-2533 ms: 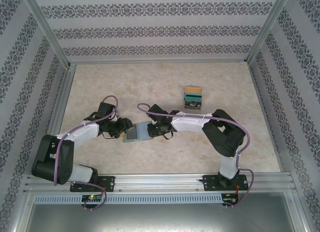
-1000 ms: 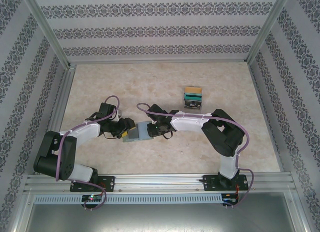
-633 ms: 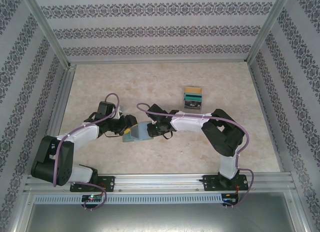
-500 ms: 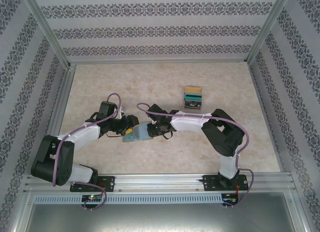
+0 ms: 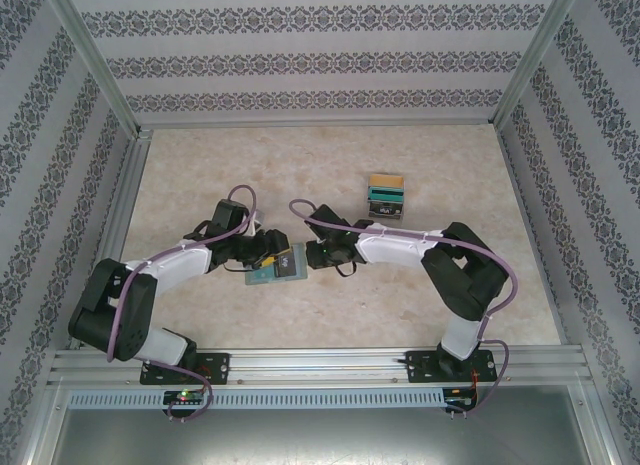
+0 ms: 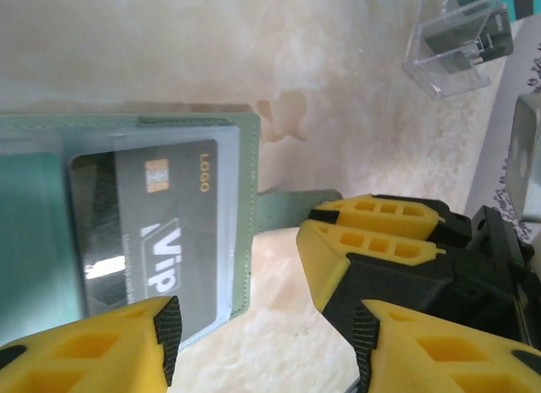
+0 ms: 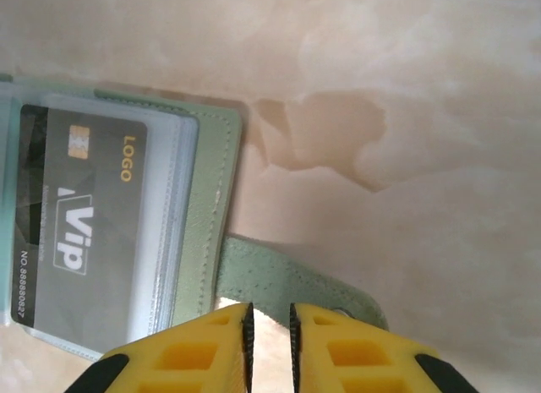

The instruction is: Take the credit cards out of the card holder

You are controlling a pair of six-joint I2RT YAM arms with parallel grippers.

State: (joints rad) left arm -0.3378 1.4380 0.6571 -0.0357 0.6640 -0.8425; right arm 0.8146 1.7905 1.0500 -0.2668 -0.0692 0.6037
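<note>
Card holder point(image 7: 211, 199) matt, suede-like; sleeve point(image 7: 169, 241) clear glossy plastic; table point(image 7: 423, 72) smooth, marbled.

- "LOGO", in small gold capitals, on the dark grey credit card point(image 7: 80, 232) inside the card holder point(image 7: 210, 199).
- "Vip", in large white letters, across the middle of the same card.
- A white number line starting "NO. 8888" runs along that card's edge. Its last digits are small but readable.
</note>
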